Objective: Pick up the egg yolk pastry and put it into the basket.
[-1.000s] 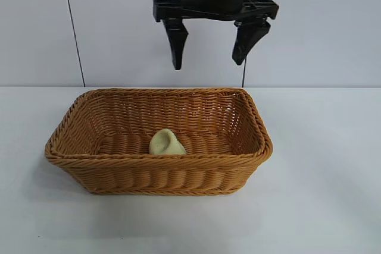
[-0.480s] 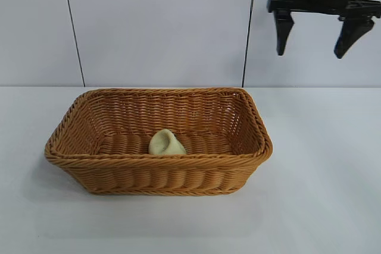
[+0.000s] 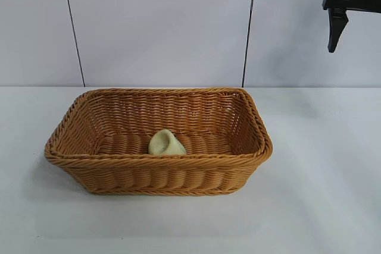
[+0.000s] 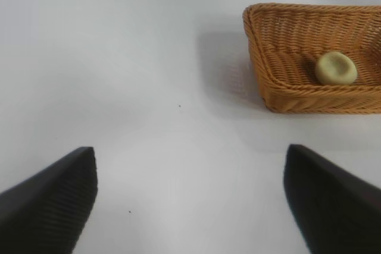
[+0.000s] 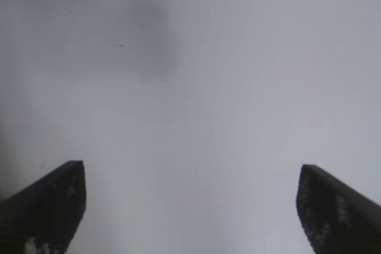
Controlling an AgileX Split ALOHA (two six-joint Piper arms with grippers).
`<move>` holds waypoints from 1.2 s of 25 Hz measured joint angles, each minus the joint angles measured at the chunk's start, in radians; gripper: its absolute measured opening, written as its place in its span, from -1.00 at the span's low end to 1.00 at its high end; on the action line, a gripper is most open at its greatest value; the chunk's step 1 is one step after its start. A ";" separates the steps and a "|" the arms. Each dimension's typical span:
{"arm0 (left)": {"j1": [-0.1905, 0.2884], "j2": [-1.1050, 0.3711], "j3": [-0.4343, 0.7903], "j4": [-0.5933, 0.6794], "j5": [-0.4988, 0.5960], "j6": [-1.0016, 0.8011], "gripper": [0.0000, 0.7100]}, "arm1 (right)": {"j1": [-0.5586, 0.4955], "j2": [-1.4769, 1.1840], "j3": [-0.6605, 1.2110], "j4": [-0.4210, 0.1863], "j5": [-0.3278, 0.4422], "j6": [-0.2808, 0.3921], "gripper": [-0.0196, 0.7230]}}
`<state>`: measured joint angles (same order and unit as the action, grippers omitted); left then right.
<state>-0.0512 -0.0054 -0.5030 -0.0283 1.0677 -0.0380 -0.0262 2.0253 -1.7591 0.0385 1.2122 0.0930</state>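
The egg yolk pastry (image 3: 166, 143) sits on the floor of the basket (image 3: 256, 128), near its front wall and about midway between left and right — so by the look of it the placing is done and the step in hand is clearing the arm away.

The right end effector (image 5: 190, 206) has its fingers spread wide and holds nothing. In the exterior view only one dark finger shows, at the upper right edge of the frame, high above the counter (image 3: 321, 176) and well apart from the basket. To finish well: keep the fingers apart, stay high, and retreat away from the braided rim (no dipping back toward it).

The left end effector (image 4: 190, 200) is also wide and empty. It does not appear in the exterior view at all — only its wrist view shows it, with basket and pastry at the upper right of that frame, well apart. The right wrist view shows bare counter only, no basket.
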 joint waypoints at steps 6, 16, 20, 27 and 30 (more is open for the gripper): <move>0.000 0.000 0.000 0.000 0.000 0.000 0.73 | 0.000 -0.151 0.188 0.030 0.000 -0.027 0.84; 0.000 0.000 0.000 0.000 0.000 0.000 0.73 | 0.000 -0.491 0.607 0.085 0.000 -0.056 0.84; 0.000 0.000 0.000 0.000 0.000 0.000 0.73 | 0.000 -0.670 0.804 0.086 0.000 -0.078 0.84; 0.000 0.000 0.000 0.000 0.000 0.000 0.73 | 0.000 -0.999 1.121 0.086 -0.106 -0.142 0.84; 0.000 0.000 0.000 0.000 0.000 0.000 0.73 | 0.000 -1.158 1.222 0.086 -0.170 -0.161 0.84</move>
<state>-0.0512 -0.0054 -0.5030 -0.0283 1.0677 -0.0380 -0.0262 0.8673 -0.5370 0.1247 1.0426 -0.0682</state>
